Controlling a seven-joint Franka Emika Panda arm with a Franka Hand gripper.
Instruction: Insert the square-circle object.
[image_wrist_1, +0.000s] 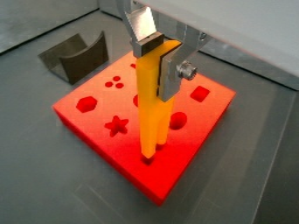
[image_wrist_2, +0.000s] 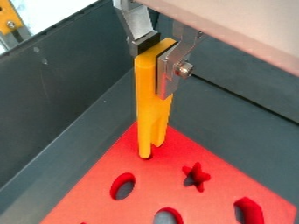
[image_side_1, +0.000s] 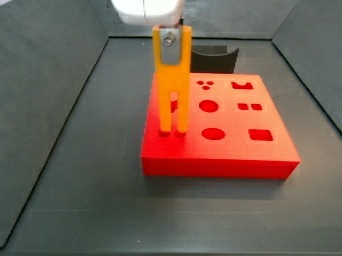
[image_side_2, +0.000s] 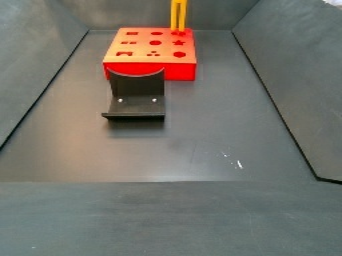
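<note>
My gripper (image_wrist_1: 158, 54) is shut on the upper end of the square-circle object (image_wrist_1: 151, 105), a long orange-yellow bar, and holds it upright; both wrist views (image_wrist_2: 158, 54) show this. The bar's forked lower end (image_wrist_2: 146, 150) meets the top of the flat red block (image_wrist_1: 201, 118) near one edge. I cannot tell whether the prongs sit in a hole. In a side view the bar (image_side_1: 168, 90) stands at the red block's (image_side_1: 221, 165) left edge under the gripper (image_side_1: 170, 35). In a side view only the bar's lower part (image_side_2: 178, 14) shows above the block (image_side_2: 147, 70).
The dark fixture (image_side_2: 135, 98) with a curved cut-out stands on the grey floor beside the red block, also in a wrist view (image_wrist_1: 76, 57) and a side view (image_side_1: 214, 55). Grey bin walls (image_side_1: 80, 90) ring the floor. A yellow thing (image_wrist_2: 10, 17) lies outside the wall.
</note>
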